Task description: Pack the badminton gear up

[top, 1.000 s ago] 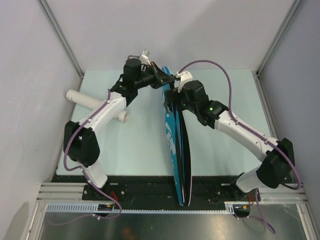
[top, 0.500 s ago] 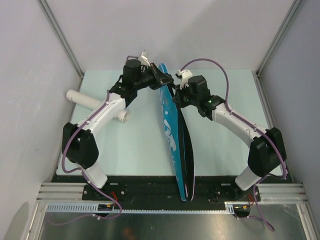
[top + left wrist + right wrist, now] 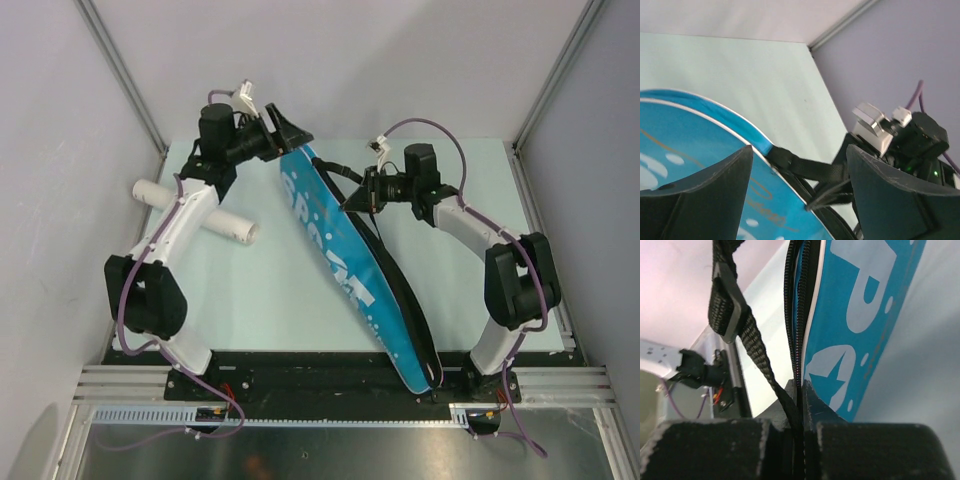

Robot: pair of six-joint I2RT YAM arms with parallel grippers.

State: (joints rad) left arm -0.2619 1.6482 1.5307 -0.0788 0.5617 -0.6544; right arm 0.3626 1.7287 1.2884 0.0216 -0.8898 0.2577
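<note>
The long blue "SPORT" racket bag point(image 3: 340, 250) lies slanted across the table, from far left of centre to the near right. My left gripper point(image 3: 290, 135) stands open just above its far end. In the left wrist view the bag point(image 3: 690, 130) and its black strap point(image 3: 810, 167) show between the spread fingers point(image 3: 695, 195), untouched. My right gripper point(image 3: 350, 203) is shut on the bag's right edge. The right wrist view shows this gripper point(image 3: 802, 390) pinching the zipper edge and strap point(image 3: 740, 325) beside the blue panel point(image 3: 865, 315). A white cardboard tube point(image 3: 195, 210) lies at the left.
Grey walls with metal corner posts point(image 3: 125, 85) close in the table on three sides. The bag's near end reaches over the black base rail point(image 3: 300, 365) close to the right arm's base. The left arm's forearm crosses over the tube.
The left gripper opened, let go of the bag's far end and drew back left. The right gripper shut on the bag's edge. The bag swung from straight to slanted, near end rightward.
</note>
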